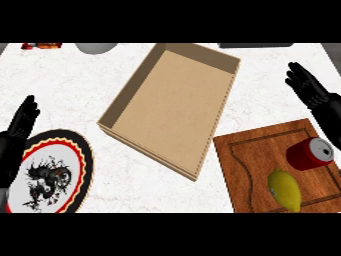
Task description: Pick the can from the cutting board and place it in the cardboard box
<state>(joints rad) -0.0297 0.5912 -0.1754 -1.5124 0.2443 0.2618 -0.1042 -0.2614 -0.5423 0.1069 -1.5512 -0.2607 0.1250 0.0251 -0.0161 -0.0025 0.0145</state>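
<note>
A red can (310, 154) with a silver top stands upright on the wooden cutting board (251, 161) at the lower right. The open cardboard box (174, 107) sits in the middle of the counter, to the board's upper left, with nothing inside. My right hand (315, 94) is at the right edge, just above and behind the can, fingers straight and pointing away, not touching it. My left hand (14, 131) rests at the left edge, open, fingers up.
A yellow lemon (285, 189) lies on the board just below the can. A patterned plate (49, 174) with a red and black rim sits at the lower left beside my left hand. A grey round object (95, 47) and small red items (40, 45) stand at the far edge.
</note>
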